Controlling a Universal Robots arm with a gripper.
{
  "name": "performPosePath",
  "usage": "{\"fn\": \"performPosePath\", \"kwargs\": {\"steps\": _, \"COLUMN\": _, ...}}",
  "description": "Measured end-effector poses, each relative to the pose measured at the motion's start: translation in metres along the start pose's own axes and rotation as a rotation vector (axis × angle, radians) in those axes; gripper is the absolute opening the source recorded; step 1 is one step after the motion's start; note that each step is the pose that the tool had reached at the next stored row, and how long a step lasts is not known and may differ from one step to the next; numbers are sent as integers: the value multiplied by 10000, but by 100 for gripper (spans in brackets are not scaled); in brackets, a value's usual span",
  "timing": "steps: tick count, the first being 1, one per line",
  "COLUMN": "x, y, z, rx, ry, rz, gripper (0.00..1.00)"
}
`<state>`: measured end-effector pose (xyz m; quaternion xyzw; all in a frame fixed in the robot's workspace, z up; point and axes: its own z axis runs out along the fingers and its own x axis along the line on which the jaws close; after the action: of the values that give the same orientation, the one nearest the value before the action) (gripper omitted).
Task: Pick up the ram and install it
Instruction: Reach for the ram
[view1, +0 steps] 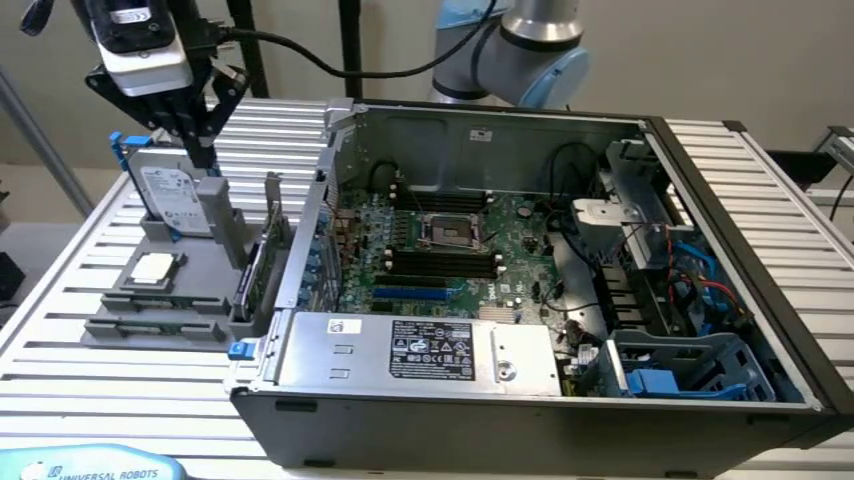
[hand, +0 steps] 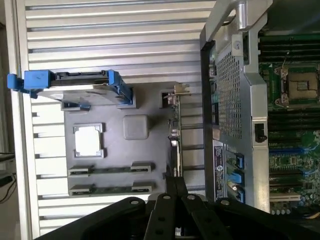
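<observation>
The ram (view1: 158, 300) (hand: 110, 169) looks to be a thin strip on edge in the near slots of the grey rack (view1: 200, 262), left of the open computer case (view1: 534, 400) on the slatted surface (view1: 80, 390). The tool (view1: 202, 150) (hand: 175, 184) hangs clenched at the rack's far end, above the upright hard drive (view1: 171, 195).

Exterior cam's high, angled down from farther off. Wrist cam looks close past the pincer (hand: 175, 194) (view1: 200, 148); both share the holder (view1: 150, 300) (hand: 150, 150) beneath it.
</observation>
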<state>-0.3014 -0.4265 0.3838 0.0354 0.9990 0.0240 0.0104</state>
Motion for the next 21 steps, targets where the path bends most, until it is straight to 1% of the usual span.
{"fn": "performPosePath", "kwargs": {"steps": 2, "x": 194, "y": -29, "z": 31, "rx": 1, "ry": 0, "rz": -1, "gripper": 11}}
{"fn": "performPosePath", "kwargs": {"steps": 10, "x": 545, "y": -90, "z": 97, "rx": 1, "ry": 11, "rz": 0, "gripper": 11}}
{"fn": "performPosePath", "kwargs": {"steps": 12, "x": 620, "y": -106, "z": 114, "rx": 2, "ry": 19, "rz": 1, "gripper": 11}}
{"fn": "performPosePath", "kwargs": {"steps": 16, "x": 732, "y": -139, "z": 142, "rx": 3, "ry": 36, "rz": 1, "gripper": 11}}
{"fn": "performPosePath", "kwargs": {"steps": 21, "x": 793, "y": -204, "z": 152, "rx": 6, "ry": 60, "rz": -1, "gripper": 11}}
